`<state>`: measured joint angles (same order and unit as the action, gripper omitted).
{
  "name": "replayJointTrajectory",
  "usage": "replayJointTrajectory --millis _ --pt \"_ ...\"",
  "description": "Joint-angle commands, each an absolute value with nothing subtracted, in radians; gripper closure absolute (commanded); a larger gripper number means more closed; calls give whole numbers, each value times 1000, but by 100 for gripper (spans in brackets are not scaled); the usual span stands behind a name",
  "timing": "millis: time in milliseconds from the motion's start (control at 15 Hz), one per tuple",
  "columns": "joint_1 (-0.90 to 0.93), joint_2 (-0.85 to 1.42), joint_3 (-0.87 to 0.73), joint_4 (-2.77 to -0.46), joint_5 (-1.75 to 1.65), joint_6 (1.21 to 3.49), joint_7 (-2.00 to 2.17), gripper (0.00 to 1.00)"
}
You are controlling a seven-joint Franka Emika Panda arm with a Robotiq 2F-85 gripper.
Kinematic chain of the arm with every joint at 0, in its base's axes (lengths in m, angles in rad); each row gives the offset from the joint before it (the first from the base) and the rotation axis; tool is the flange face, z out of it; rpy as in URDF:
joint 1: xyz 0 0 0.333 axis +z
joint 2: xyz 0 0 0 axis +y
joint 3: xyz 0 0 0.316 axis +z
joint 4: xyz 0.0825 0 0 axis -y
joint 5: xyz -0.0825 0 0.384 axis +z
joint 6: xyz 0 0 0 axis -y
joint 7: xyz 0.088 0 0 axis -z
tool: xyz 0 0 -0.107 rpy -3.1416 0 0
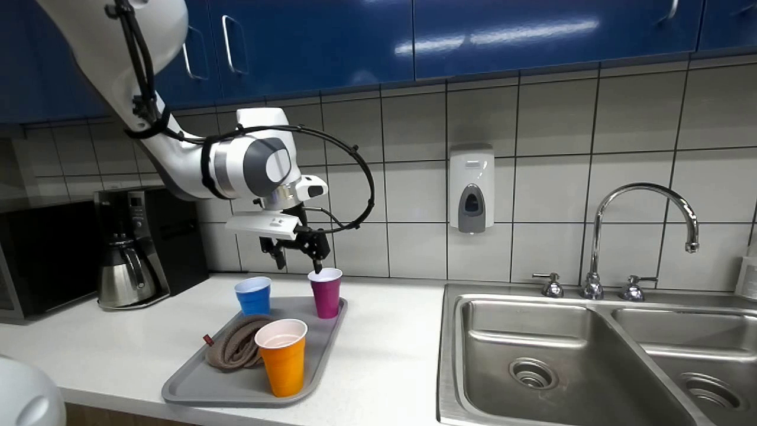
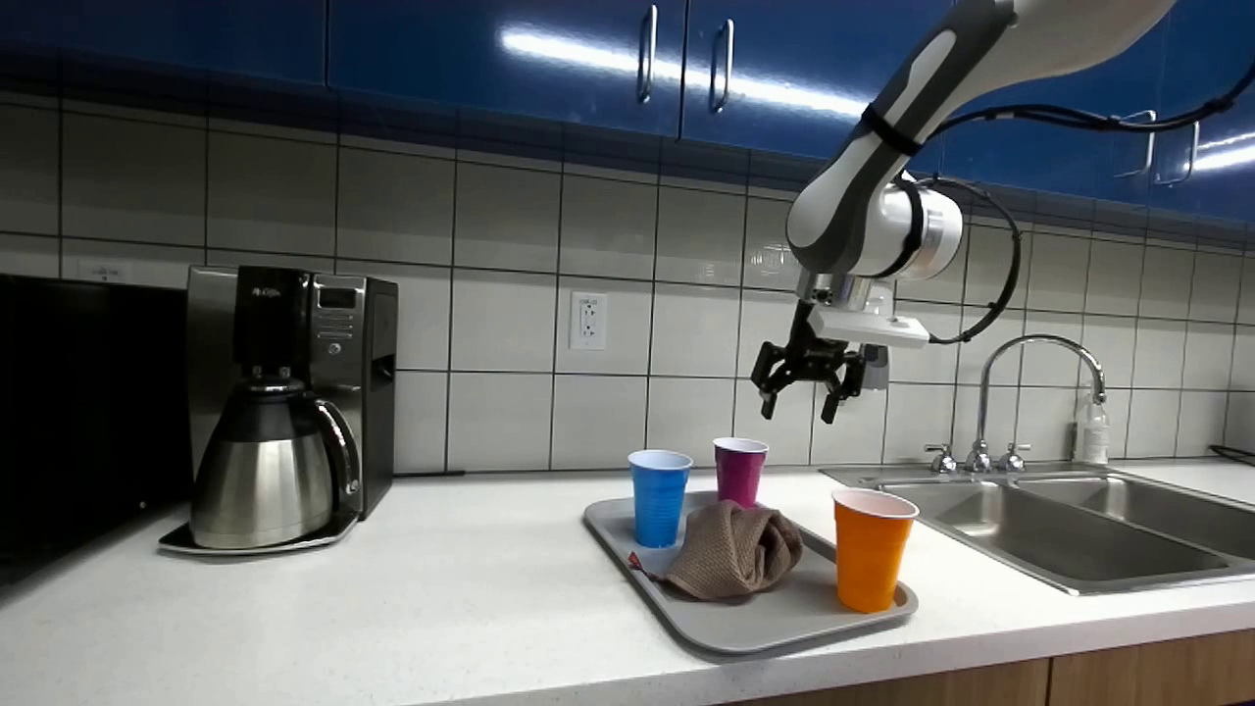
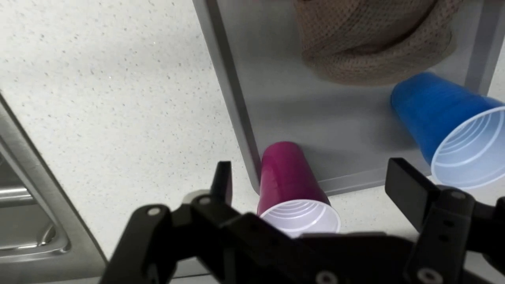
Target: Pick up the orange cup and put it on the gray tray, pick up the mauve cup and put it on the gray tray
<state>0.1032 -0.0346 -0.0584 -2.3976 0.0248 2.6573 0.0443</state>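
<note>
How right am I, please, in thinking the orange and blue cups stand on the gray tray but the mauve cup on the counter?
Not quite: the mauve cup is not on the counter but on the gray tray, as an exterior view shows. The orange cup and blue cup do stand there.

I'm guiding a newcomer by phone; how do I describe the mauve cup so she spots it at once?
On the white counter, between the coffee maker and the steel sink, sits the gray tray. In its corner nearest the tiled wall and the sink, the mauve cup stands upright, white inside. Its neighbours are the blue cup and the orange cup; it alone is pink-purple.
</note>
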Motion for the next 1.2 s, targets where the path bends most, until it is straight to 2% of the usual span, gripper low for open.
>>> replayJointTrajectory --millis 0,1133 --pt "63 -99 -43 -2421 76 2547 -62 0" --pt "-40 -159 -58 -2495 -77 2551 -21 0"
